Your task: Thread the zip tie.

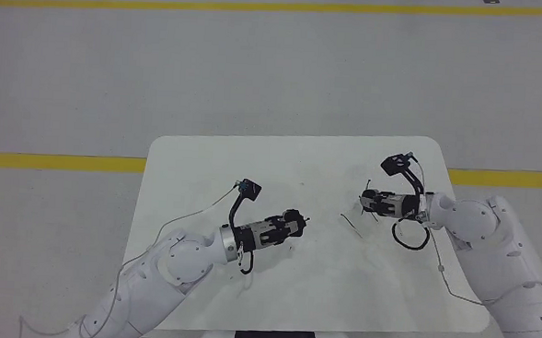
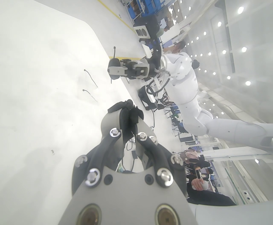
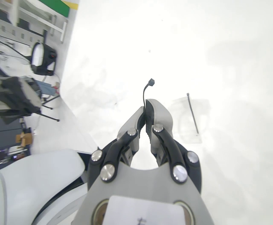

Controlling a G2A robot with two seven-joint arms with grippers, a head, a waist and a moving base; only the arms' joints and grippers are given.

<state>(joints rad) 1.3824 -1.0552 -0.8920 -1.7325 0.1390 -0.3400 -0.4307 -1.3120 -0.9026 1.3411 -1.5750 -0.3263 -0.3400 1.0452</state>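
white table (image 1: 253, 168), left gripper (image 2: 128, 107) over the middle, fingers squeezed together, can't tell if it's got anything. right gripper (image 3: 146, 104) pinches a black zip tie (image 3: 148, 85), head poking out; second zip tie (image 3: 193, 114) lies flat nearby

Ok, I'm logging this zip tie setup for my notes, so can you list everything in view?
held zip tie: 1, black, pinched in the right gripper, head end sticking out past the fingertips
loose zip tie: 1, black, flat on the table near the right gripper
fainter strand: 1, grey, beside the loose zip tie; second tie or shadow, cannot tell
table: 1, white, under both arms
floor lines: 2, yellow, on the grey floor past the table
right gripper: 1, grey and black, shut on the held zip tie
left gripper: 1, grey and black, shut, over the table; whether it holds anything, cannot tell
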